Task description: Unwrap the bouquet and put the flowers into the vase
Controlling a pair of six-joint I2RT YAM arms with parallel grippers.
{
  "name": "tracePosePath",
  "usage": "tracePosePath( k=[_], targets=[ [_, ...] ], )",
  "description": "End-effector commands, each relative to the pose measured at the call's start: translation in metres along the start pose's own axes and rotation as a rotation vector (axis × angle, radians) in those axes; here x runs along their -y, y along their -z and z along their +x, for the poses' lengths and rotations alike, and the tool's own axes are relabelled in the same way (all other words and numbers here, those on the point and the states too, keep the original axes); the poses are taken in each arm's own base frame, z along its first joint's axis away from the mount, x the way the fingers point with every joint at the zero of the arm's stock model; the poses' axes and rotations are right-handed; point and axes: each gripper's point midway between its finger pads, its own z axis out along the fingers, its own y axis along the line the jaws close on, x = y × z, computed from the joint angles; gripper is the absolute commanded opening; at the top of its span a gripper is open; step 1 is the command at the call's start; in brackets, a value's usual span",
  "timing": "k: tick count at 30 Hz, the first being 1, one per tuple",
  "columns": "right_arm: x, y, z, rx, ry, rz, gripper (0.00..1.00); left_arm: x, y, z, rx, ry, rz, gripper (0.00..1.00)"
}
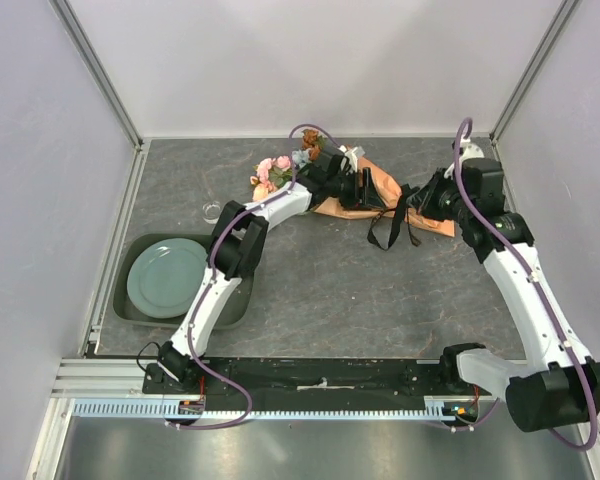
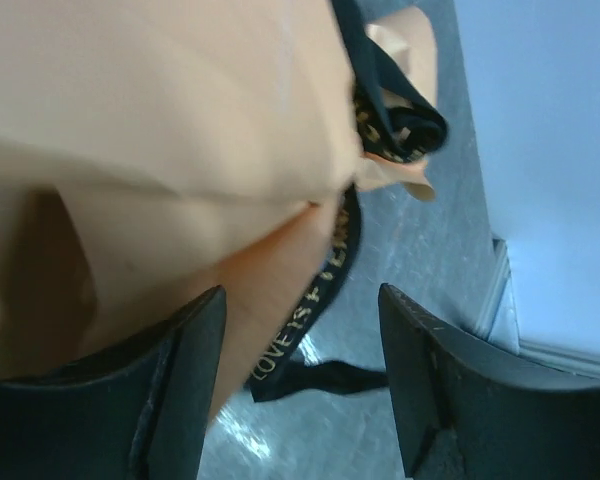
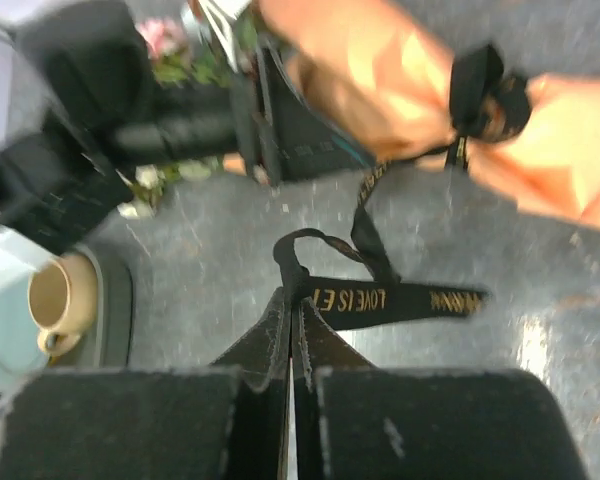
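The bouquet (image 1: 382,178) lies wrapped, its ribbon (image 1: 388,232) trailing loose.

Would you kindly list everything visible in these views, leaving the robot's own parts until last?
Bouquet wrapped in orange-tan kraft paper: one, pink, cream and blue blooms, lying far centre.
Black lettered ribbon: one, gold lettering, tied round the wrap, ends trailing.
Small clear glass vase: one, colourless, left of the bouquet.
Round plate: one, pale teal, on the tray.
Rectangular tray: one, dark green, near left.
Ceramic mug: one, tan, on the tray.
Left gripper: one, black, jaws open astride the wrap.
Right gripper: one, black, jaws shut on the ribbon.
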Motion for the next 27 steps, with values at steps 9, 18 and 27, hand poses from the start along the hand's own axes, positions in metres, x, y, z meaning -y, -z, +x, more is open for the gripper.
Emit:
tracePosePath(
  k=[9, 18, 27],
  targets=[
    [-0.022, 0.048, 0.093, -0.126, -0.18, -0.24, 0.01, 0.151, 0.109, -0.011, 0.03, -0.187, 0.182, 0.81],
    [0.022, 0.046, 0.091, -0.079, -0.14, -0.002, 0.76, 0.165, 0.163, 0.049, 0.026, -0.237, 0.169, 0.79],
    [0.068, -0.062, 0.014, 0.004, 0.021, 0.277, 0.75, 0.198, 0.227, 0.119, 0.043, -0.312, 0.246, 0.79]
  ],
)
